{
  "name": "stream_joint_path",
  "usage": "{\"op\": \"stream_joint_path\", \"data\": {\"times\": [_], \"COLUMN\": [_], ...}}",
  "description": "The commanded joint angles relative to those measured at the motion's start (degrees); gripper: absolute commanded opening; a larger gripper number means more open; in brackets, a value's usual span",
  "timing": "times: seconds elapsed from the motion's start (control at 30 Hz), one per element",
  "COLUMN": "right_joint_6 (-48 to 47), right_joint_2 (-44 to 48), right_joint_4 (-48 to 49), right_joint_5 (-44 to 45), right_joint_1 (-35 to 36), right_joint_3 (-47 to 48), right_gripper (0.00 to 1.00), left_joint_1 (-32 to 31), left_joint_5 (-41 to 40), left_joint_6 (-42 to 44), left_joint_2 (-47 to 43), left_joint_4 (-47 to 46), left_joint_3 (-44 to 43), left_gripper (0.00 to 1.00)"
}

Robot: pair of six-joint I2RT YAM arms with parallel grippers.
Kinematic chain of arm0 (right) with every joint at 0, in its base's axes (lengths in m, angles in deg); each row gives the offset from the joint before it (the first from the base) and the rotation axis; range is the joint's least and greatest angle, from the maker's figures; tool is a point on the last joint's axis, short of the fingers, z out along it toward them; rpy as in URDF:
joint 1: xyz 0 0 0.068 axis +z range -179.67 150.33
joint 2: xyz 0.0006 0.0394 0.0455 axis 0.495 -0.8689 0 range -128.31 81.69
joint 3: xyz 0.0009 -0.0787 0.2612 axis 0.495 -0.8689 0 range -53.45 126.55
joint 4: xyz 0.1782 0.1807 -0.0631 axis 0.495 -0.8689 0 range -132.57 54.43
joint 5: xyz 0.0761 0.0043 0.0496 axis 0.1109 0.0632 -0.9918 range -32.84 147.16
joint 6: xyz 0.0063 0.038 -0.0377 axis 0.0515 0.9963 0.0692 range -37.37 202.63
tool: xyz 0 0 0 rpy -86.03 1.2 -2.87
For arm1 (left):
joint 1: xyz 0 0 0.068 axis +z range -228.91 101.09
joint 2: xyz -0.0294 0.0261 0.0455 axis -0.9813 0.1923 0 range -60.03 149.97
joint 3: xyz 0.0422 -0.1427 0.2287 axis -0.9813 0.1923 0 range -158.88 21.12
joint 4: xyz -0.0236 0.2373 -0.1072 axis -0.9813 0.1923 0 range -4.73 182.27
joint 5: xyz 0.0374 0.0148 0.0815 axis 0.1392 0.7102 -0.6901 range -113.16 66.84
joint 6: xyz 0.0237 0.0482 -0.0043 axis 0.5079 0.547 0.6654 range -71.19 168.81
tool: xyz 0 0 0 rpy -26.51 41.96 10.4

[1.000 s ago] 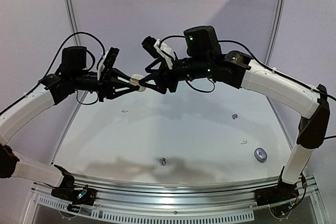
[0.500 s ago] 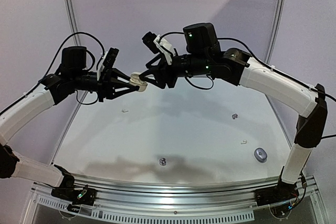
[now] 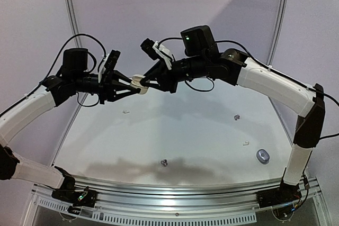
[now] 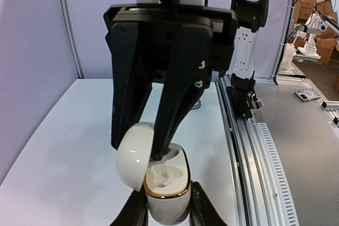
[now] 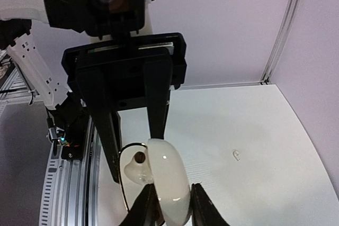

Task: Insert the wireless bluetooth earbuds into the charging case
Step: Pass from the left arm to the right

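A white charging case (image 3: 139,83) with a gold rim is held in the air above the table, a little left of the middle. My left gripper (image 3: 132,84) is shut on its body (image 4: 168,183). The lid (image 4: 132,154) stands open. My right gripper (image 3: 144,81) is shut on that lid (image 5: 167,173), one finger (image 4: 172,104) inside the case mouth and the other behind the lid. A white moulded recess (image 5: 132,169) shows inside. Two white earbuds (image 3: 126,112) (image 3: 246,143) and two dark earbuds (image 3: 164,163) (image 3: 236,116) lie on the table.
A second, grey-blue case (image 3: 262,155) lies at the near right of the white table (image 3: 201,141). Purple walls close the back and sides. An aluminium rail (image 3: 175,194) with the arm bases runs along the near edge.
My right gripper has stayed at the held case and its jaws have narrowed around the lid. The left arm and the earbuds on the table have not moved.
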Motion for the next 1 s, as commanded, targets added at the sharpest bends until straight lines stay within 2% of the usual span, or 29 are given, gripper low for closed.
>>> {"op": "stream_joint_path", "data": {"times": [0.0, 0.2, 0.4, 0.53, 0.8, 0.97], "right_joint_6": [0.1, 0.0, 0.0, -0.1, -5.0, -6.7], "right_joint_2": [-1.4, -0.3, 1.3, 2.1, 3.2, 3.3], "right_joint_4": [-1.7, -0.7, 0.5, 0.2, -1.1, -0.6], "right_joint_5": [-2.5, -1.9, -0.7, 0.5, 8.9, 12.4], "right_joint_1": [0.0, -0.1, 0.0, 0.1, 1.9, 2.5], "right_joint_3": [1.1, 1.0, 1.0, 1.0, 1.0, 1.0], "right_gripper": [0.16, 0.14, 0.10, 0.10, 0.10, 0.10], "left_joint_1": [0.4, 0.7, 0.8, 0.7, 0.7, 0.6], "left_joint_5": [1.6, 1.1, 1.4, 2.0, 2.6, 4.0], "left_joint_6": [0.8, 0.2, -2.8, -4.3, -9.4, -10.4], "left_joint_2": [-0.6, -0.2, -0.2, -0.1, 0.6, 1.0], "left_joint_4": [-1.3, -1.9, -4.0, -5.1, -8.7, -8.3], "left_joint_3": [0.4, 0.8, 2.3, 3.3, 3.4, 3.4], "left_gripper": [0.00, 0.00, 0.37, 0.51, 0.50, 0.39]}}
